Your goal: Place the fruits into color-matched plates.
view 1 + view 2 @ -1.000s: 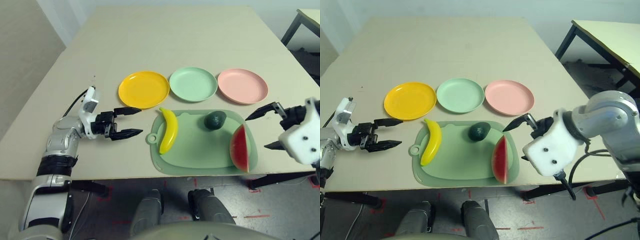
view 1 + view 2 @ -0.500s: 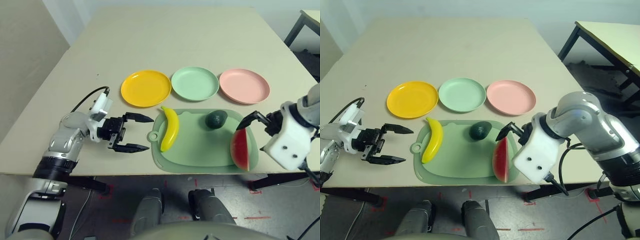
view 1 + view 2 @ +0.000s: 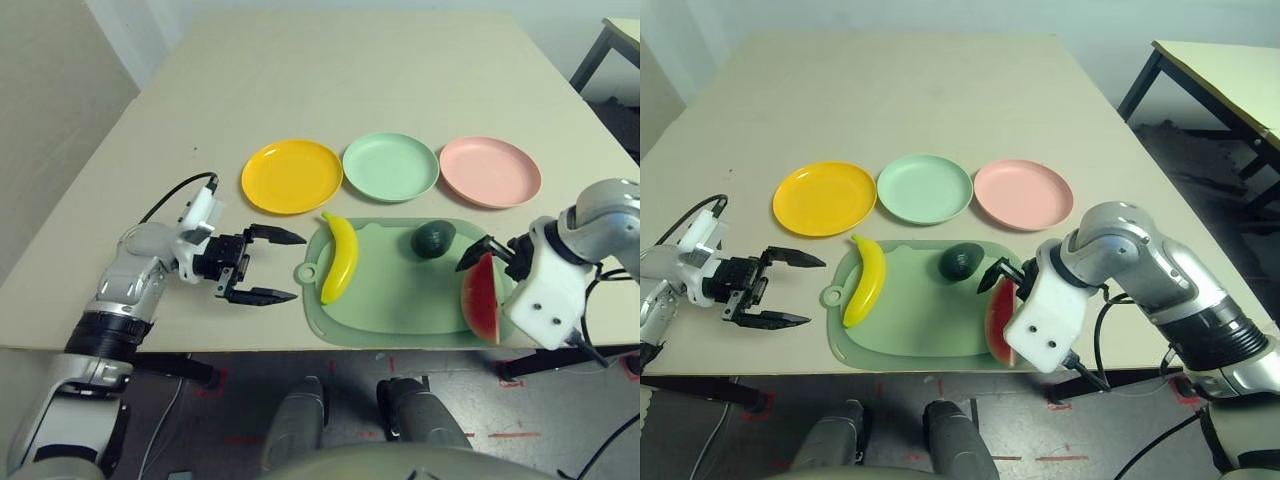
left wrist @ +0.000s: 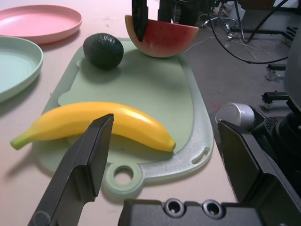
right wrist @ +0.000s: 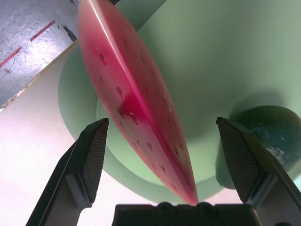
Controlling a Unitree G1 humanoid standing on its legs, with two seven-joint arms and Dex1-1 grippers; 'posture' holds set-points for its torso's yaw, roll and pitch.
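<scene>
Leftmost, the left gripper hovers over bare table just beside the cutting board, its two black fingers spread wide and pointed at the banana, holding nothing. Beyond it, three round shallow plates sit in a row: the yellow-orange plate, then the mint green plate, then the pale pink plate, all bare. Nearer the robot, the rounded green board with a hanging hole carries all three fruits: the curved, glossy banana at its left edge, the small dark avocado near its far side, and the watermelon wedge standing on its rind at the right edge. The right gripper straddles that wedge, fingers spread on either side of the red face and apparently not yet touching it.

The main risk seems to be the wedge itself: it is thin, smooth hard plastic, balanced on a curved rind, so an off-centre closing finger could tip it flat or squirt it off the board's raised lip. The avocado lies close to one finger and, being rounded, could roll if nudged. On the left, the banana's slick curve may pivot under a pinch away from its middle.
</scene>
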